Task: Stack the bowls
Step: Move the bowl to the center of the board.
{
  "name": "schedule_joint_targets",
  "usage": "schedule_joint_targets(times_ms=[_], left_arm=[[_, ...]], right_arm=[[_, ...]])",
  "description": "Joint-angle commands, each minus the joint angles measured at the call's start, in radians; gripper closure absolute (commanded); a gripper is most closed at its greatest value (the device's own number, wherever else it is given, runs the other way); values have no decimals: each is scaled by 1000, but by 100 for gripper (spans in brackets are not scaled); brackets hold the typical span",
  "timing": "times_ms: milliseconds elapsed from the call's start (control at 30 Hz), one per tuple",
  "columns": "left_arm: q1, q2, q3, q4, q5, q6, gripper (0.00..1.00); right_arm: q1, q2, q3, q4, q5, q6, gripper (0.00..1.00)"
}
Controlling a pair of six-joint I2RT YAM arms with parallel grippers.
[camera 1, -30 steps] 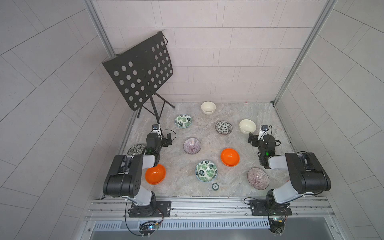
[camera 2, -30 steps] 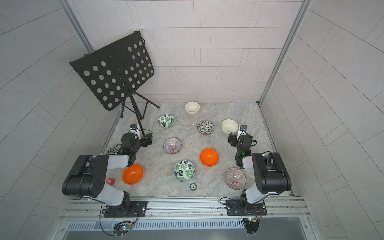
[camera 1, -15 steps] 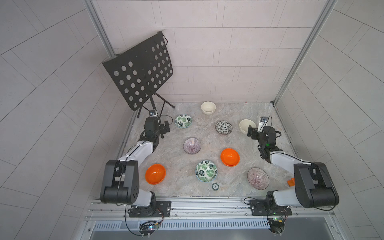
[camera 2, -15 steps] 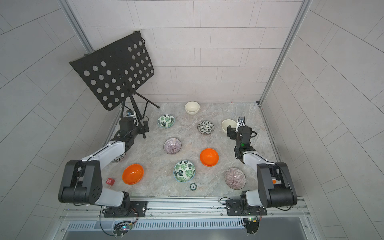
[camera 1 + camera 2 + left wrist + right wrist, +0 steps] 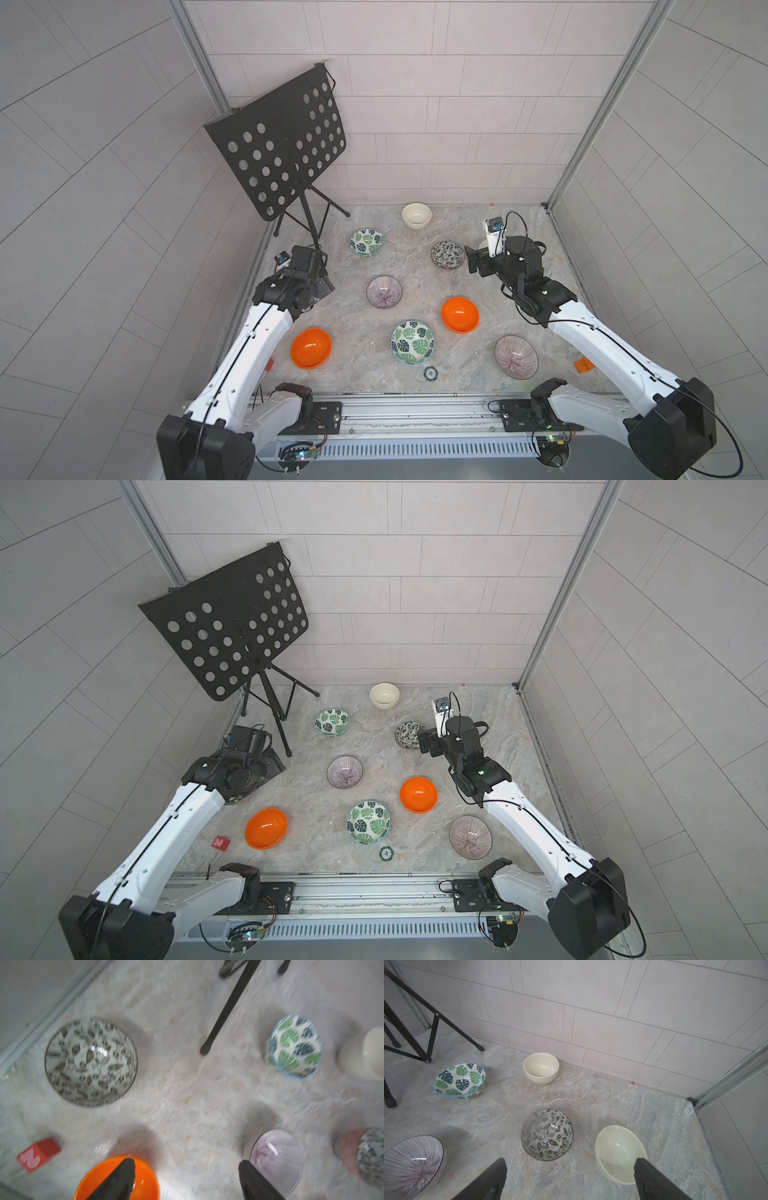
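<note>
Bowls: lying singly across table, unstacked; cream bowl at two o'clock, just beside right gripper. Likely rigid, glazed, slippery, chippable; best pinched over rim. Left gripper likewise spread, empty.

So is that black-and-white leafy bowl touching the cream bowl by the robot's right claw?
Apart. The right wrist view shows a strip of bare table between the leafy bowl and the cream bowl.
</note>
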Motion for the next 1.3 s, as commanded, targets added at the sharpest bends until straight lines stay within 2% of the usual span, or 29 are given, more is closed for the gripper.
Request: schedule_joint_targets(times_ms=[0, 133, 233, 667, 733, 933, 1133, 1267], left_arm=[[-22, -54, -58, -141, 28, -135, 23], [-31, -32, -144, -115, 63, -176, 30], [-33, -3, -185, -65, 82, -178, 32], [-35, 182, -241, 89, 100, -164, 43], [-35, 212, -239, 98, 110, -158, 51], [-35, 267, -220, 106, 137, -151, 67], [-36, 287, -196, 125, 173, -125, 95], [-39, 329, -127, 139, 157, -79, 95]], right_arm=[[14, -6, 16, -97, -5, 38, 3], [25, 45, 17, -88, -23, 92, 6], [45, 87, 18, -83, -20, 98, 6], [60, 175, 28, -82, -29, 96, 6], [60, 186, 29, -80, -27, 94, 6], [60, 227, 48, -93, -26, 96, 8], [60, 276, 75, -118, -16, 94, 9], [61, 285, 72, -116, -4, 103, 9]])
